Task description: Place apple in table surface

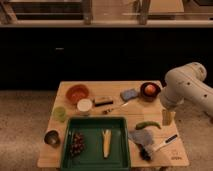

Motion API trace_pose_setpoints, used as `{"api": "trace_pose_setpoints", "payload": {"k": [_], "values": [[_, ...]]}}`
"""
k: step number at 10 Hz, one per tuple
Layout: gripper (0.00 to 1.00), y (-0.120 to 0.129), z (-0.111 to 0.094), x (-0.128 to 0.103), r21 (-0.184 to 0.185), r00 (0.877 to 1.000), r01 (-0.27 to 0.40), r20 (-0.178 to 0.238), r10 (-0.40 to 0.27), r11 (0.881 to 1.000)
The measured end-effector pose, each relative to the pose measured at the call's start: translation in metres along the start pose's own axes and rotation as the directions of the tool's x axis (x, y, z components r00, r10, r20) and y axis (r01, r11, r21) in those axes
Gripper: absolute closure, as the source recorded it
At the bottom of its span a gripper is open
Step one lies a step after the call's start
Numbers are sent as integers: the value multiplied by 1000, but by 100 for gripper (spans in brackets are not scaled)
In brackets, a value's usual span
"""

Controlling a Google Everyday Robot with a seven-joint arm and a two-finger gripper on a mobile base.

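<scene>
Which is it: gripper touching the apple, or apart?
Apart. In the camera view the apple sits in the dark bowl at back right; the gripper hangs nearer the front, by the right edge of the tabletop, bare wood between them.

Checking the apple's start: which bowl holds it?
The dark bowl back right, near the claw at the table's right edge, holds the apple; the orange bowl is left.

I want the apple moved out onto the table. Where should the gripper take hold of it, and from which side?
Probably across the apple's rounded upper half, coming straight down from above. It sits inside a dark bowl whose rim surrounds it, so a sideways approach would likely hit the rim. The gripper hangs just right of and nearer than the bowl, by the table's right edge.
</scene>
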Motion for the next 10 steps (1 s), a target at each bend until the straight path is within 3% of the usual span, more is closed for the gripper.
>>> {"api": "trace_pose_setpoints", "payload": {"k": [4,6,8,10], "values": [[20,-29,3,-12,31,998,47,30,-48,998],[25,-36,5,-12,39,998,51,33,-52,998],[20,-35,5,-11,49,997,60,37,-62,997],[20,-53,6,-20,68,995,85,53,-89,994]]}}
